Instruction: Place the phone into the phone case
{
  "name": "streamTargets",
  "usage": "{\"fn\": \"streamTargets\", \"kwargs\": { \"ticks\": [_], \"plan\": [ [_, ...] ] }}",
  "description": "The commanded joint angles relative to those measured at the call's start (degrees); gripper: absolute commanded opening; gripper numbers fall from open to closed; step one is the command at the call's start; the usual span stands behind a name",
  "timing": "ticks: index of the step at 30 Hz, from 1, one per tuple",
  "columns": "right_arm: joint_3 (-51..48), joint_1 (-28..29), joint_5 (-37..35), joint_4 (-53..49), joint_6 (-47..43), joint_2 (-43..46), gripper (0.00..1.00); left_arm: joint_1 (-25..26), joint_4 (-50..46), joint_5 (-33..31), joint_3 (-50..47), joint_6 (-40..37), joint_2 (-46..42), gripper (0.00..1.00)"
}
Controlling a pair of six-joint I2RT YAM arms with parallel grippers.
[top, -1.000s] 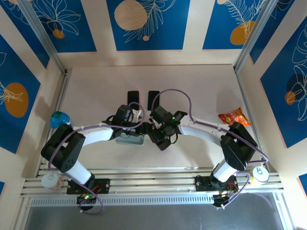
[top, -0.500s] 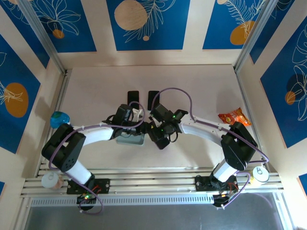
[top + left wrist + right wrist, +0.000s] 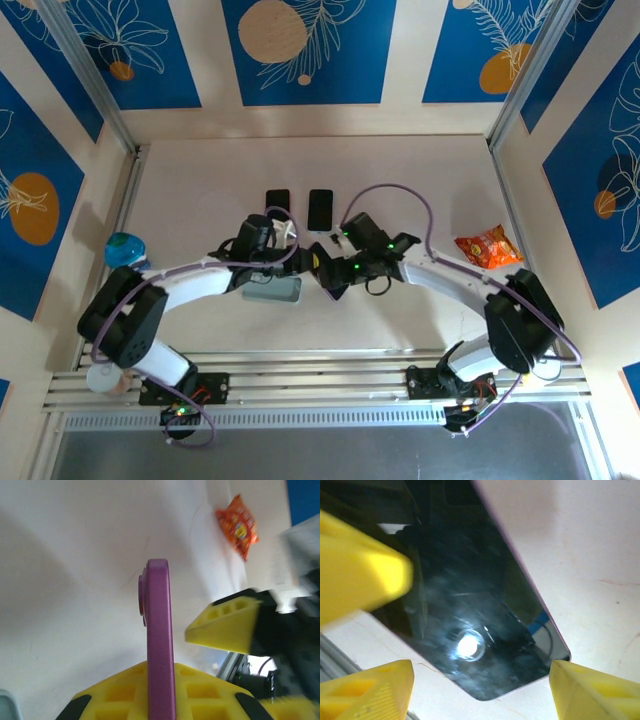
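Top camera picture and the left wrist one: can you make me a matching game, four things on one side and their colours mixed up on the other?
Things:
1. snack packet
2. phone pinched in the left fingers
3. two flat slabs side by side at the far middle
4. round thing at the table's left edge

Colours:
A. black
B. orange
C. blue
D. purple

Pairs: 1-B, 2-D, 3-A, 4-C
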State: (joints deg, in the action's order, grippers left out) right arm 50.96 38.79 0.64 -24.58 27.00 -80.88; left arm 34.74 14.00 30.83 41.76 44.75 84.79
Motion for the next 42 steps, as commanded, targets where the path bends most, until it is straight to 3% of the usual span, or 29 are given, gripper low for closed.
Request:
{"fn": "streamTargets", "kwargs": {
  "ticks": [1, 6, 10, 23, 31, 42],
  "plan": [
    [-6.41, -4.76, 10.33, 10.38, 8.58, 4.72, 0.72, 0.33, 3.73, -7.36, 0.02, 2.2, -7.28, 0.0],
    [-17.36, -12.07, 20.0, 32.2, 21.53, 8.98, 0.74, 0.62, 7.64, -15.3, -1.37, 6.58, -11.72, 0.0],
    [-21.59, -14.13, 22.1, 45.68, 27.82, 9.44, 0.75, 1.01, 11.05, -17.89, -2.46, 10.97, -11.84, 0.0],
    [-23.18, -15.04, 23.83, 61.47, 33.94, 7.33, 0.75, 2.78, 22.17, -18.34, -1.43, 19.96, -7.58, 0.0],
    [-21.65, -16.76, 26.04, 68.34, 37.11, 3.19, 0.64, 3.45, 25.47, -16.5, -1.33, 23.23, -5.51, 0.0],
    [-18.12, -17.87, 27.93, 74.07, 39.59, -3.54, 0.44, 3.55, 21.17, -15.49, -1.5, 22.46, -6.97, 0.0]
  ]
}}
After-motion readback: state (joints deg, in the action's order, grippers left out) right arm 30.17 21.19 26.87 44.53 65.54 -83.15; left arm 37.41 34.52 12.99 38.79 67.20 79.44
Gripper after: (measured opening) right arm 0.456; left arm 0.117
